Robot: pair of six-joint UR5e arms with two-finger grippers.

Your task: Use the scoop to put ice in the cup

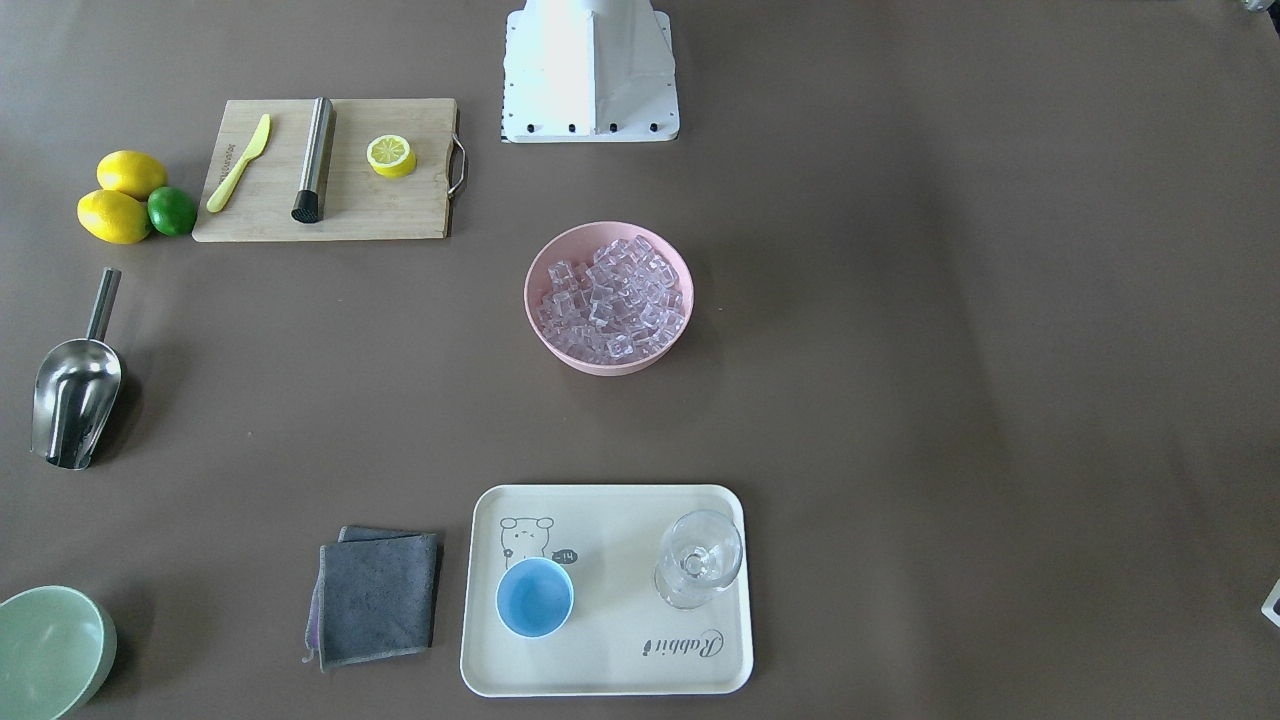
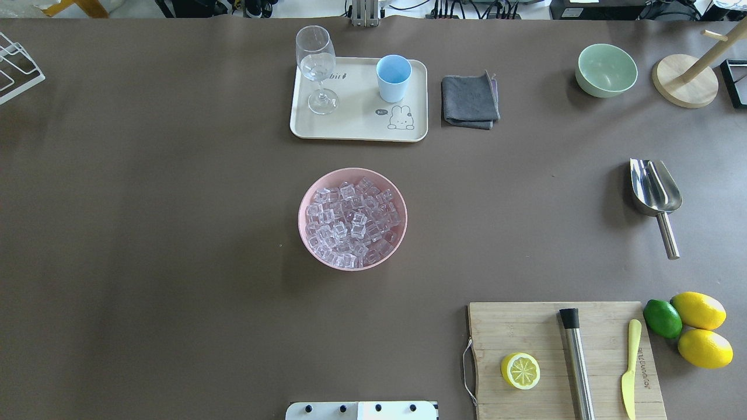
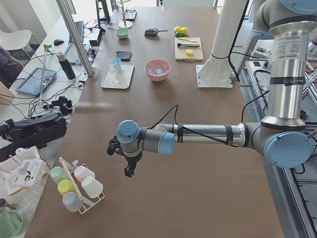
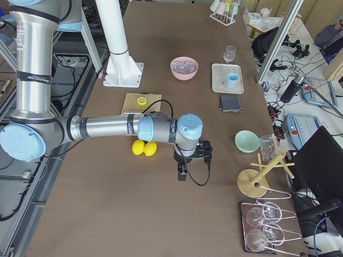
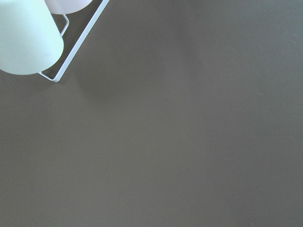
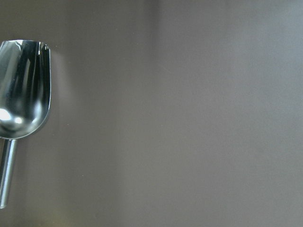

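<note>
The ice [image 2: 352, 220] fills a pink bowl [image 2: 309, 245] at the table's middle. The light-blue cup [image 2: 393, 77] stands empty and upright on a cream tray [image 2: 350, 125], beside a clear stemmed glass [image 2: 316, 64]. The steel scoop [image 2: 656, 192] lies on the table at the right, handle toward the robot. It also shows at the left edge of the right wrist view [image 6: 21, 90]. My left gripper [image 3: 128, 166] hangs over the table's far left end. My right gripper [image 4: 182, 174] hangs near the scoop's side. I cannot tell whether either is open or shut.
A cutting board [image 2: 525, 326] carries a half lemon [image 2: 520, 370], a steel rod [image 2: 578, 367] and a yellow knife [image 2: 629, 367]. Two lemons [image 2: 700, 329] and a lime [image 2: 662, 318] lie beside it. A grey cloth [image 2: 470, 100], a green bowl [image 2: 606, 70] and a wooden stand [image 2: 686, 84] are at the far right.
</note>
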